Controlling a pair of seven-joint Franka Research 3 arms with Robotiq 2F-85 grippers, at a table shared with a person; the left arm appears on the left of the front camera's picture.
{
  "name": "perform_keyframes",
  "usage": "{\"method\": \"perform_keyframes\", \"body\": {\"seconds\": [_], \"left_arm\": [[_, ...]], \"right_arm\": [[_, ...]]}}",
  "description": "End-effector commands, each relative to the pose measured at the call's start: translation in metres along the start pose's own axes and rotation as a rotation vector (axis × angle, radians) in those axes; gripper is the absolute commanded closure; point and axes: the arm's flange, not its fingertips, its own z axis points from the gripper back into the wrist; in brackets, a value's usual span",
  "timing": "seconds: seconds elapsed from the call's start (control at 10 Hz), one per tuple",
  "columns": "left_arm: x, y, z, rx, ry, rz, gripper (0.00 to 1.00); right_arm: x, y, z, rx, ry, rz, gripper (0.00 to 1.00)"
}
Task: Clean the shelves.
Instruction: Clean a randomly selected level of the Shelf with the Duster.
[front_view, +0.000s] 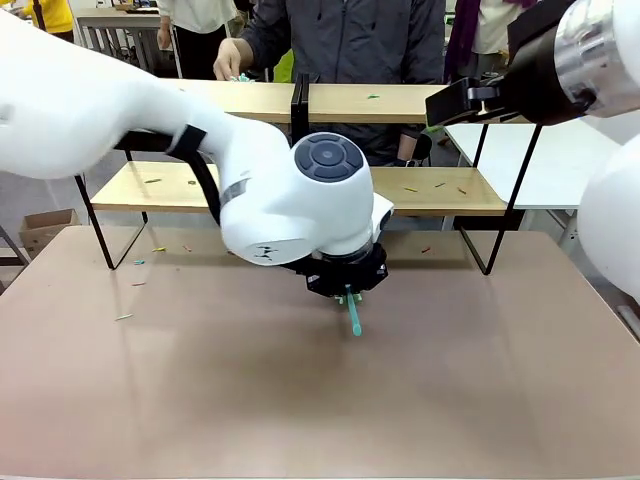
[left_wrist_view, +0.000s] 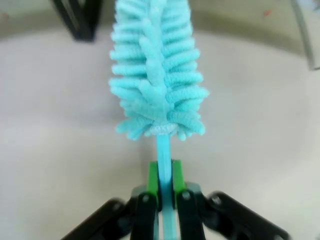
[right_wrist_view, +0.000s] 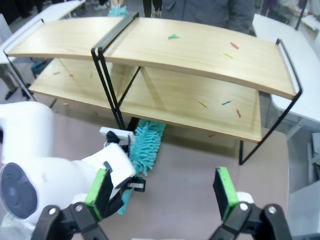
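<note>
The left end effector (left_wrist_view: 164, 175) is pressed together on the thin handle of a teal chenille duster (left_wrist_view: 155, 75), green pads pinching the stem just below the fluffy head. The right end effector (right_wrist_view: 162, 186) hangs above the scene with its pads spread wide and nothing between them. The shelves (right_wrist_view: 200, 45) stand at the far side of the brown worktop (front_view: 300, 400), two long light-wood boards in a black frame, and small coloured scraps (right_wrist_view: 226, 102) lie scattered on both tiers and on the worktop in front. From the right wrist view the duster's head lies low near the foot of the centre post (right_wrist_view: 107, 85), just in front of the lower board (right_wrist_view: 190, 100) and apart from it. At the far side a person's hand (front_view: 228, 62) rests on the top board (front_view: 250, 100), next to something teal, possibly a cloth, though it is too small to tell. The tool seems to be in hand while the sweeping itself is not yet done, since the boards carry scraps. The next move calls for raising the head onto a board, steering clear of the post and frame, then dragging it along the wood toward an edge with light pressure.
</note>
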Motion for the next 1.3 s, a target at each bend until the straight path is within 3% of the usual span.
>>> {"method": "perform_keyframes", "body": {"seconds": [0.0,0.3,0.6,0.8,1.0,1.2], "left_arm": [[0.015,-0.041,-0.032,-0.035,-0.036,-0.007,0.88],[0.018,-0.05,-0.032,-0.18,0.037,-0.11,0.88],[0.016,-0.048,-0.028,-0.236,0.215,-0.271,0.88],[0.017,-0.034,-0.01,-0.36,0.323,-0.373,0.88],[0.016,-0.01,0.005,-0.376,0.399,-0.49,0.88],[0.003,0.018,0.019,-0.348,0.49,-0.754,0.88]], "right_arm": [[0.001,0.0,0.0,0.003,-0.001,-0.001,0.0],[0.001,0.0,0.0,0.003,-0.001,-0.001,0.0],[0.001,0.0,0.0,0.003,-0.001,-0.001,0.0],[0.001,0.0,0.0,0.003,-0.001,-0.001,0.0],[0.001,0.0,0.0,0.003,-0.001,-0.001,0.0],[0.001,0.0,0.0,0.003,-0.001,-0.001,0.0]]}}
